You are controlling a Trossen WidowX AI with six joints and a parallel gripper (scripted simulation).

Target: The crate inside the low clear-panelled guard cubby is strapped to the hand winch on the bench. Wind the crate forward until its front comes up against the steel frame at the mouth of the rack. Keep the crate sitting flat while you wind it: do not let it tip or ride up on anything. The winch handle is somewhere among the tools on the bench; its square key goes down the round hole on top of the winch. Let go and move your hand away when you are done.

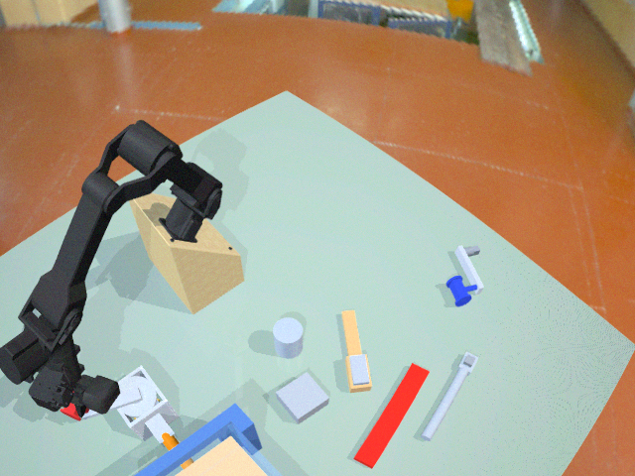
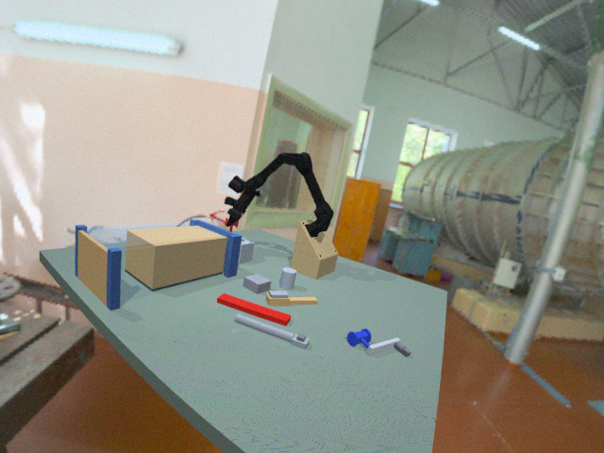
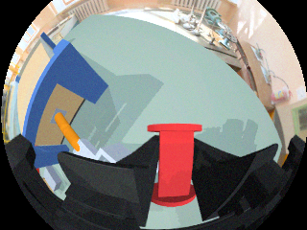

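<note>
My gripper (image 1: 80,410) (image 2: 228,223) (image 3: 171,140) is shut on the red knob (image 1: 70,411) (image 3: 176,153) of the winch handle, one finger on each side. The handle's pale arm (image 1: 110,406) reaches onto the top of the white winch (image 1: 139,405) (image 2: 247,250); its key is hidden. An orange strap (image 1: 170,441) (image 3: 67,130) runs from the winch to the crate (image 1: 230,458) (image 2: 188,258) (image 3: 62,98). The crate sits flat, its front close behind the blue frame (image 1: 225,417) (image 2: 237,256) (image 3: 72,72); I cannot tell whether they touch.
A blue-knobbed crank (image 1: 458,291) (image 2: 360,337), a grey bar tool (image 1: 445,402) (image 2: 265,327), a red bar (image 1: 392,415) (image 2: 253,309), a wooden brush-like tool (image 1: 351,332), a grey block (image 1: 303,397) and a grey cylinder (image 1: 288,335) lie or stand on the bench. The wooden arm base (image 1: 204,277) stands behind.
</note>
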